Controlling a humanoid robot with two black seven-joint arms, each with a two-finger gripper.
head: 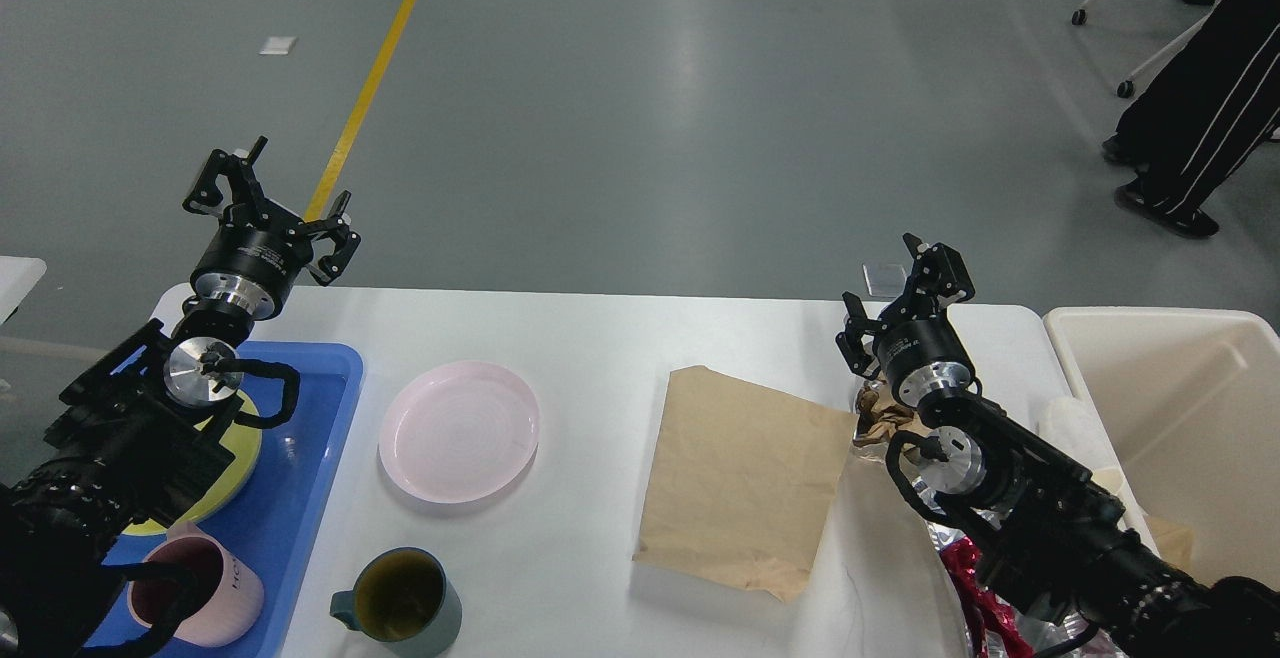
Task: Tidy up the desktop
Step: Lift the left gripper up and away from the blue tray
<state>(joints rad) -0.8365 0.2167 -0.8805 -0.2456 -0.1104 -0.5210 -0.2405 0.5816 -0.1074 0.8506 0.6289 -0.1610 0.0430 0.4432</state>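
The white desktop [600, 338] spans the lower half of the head view. On it lie a pink plate [459, 431], a flat brown paper bag [740, 478] and a dark teal mug [400, 603]. Crumpled brown paper [885, 423] and red and silver wrappers [965, 578] sit under my right arm. My left gripper [275, 198] is open, raised over the desktop's far left corner, holding nothing. Near the far right edge, above the crumpled paper, my right gripper [905, 298] is also open and empty.
A blue tray [320, 438] at the left holds a yellow plate [235, 463] and a pink mug [205, 588]. A cream bin [1170, 418] stands at the right of the table. A person's legs [1195, 118] and a wheeled chair base are at the far right.
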